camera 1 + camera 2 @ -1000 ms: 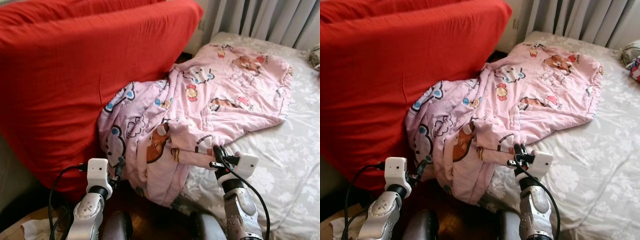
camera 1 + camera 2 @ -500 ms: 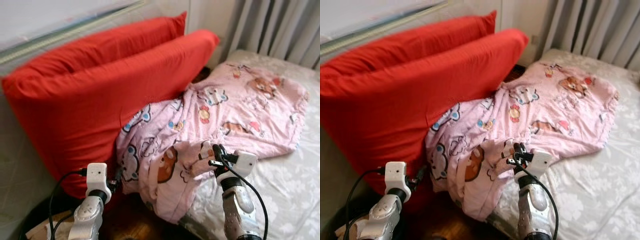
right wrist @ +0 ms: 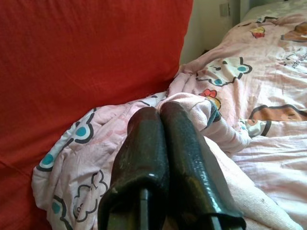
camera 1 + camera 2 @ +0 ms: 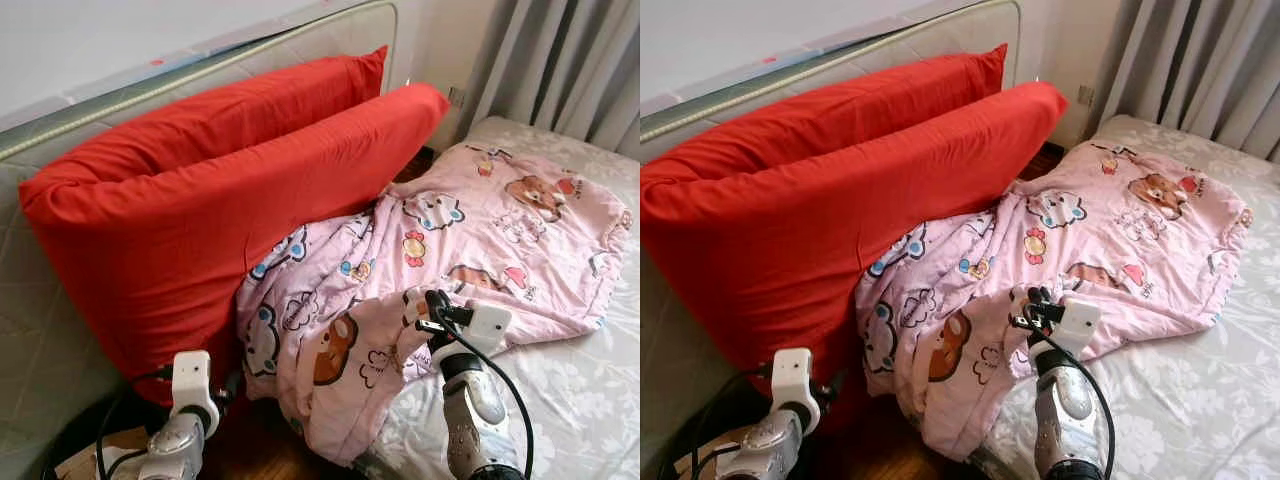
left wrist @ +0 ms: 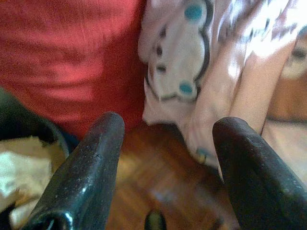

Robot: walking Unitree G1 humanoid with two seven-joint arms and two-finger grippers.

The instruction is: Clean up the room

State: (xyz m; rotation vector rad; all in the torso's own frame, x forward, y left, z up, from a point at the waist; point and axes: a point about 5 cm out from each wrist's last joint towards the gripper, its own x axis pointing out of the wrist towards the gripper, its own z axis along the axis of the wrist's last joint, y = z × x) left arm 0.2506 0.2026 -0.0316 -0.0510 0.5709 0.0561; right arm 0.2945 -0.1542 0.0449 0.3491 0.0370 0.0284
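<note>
Lifted higher than a second ago, the right gripper stays clenched on the pink blanket; beside the folded red mattress, the left gripper hangs open, empty.

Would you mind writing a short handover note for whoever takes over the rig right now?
Right claw: shut on a fold of the pink blanket, held up at the bed's near edge.
Left claw: open, well above the floor, holding nothing, aimed at the blanket's hanging end beside the folded red mattress.
Blanket: crumpled, half on the bed, its near end drooping to the wooden floor against the red mattress.
Done: blanket gripped.
Left: pull it fully onto the bed, spread it flat, tidy the red mattress.
</note>
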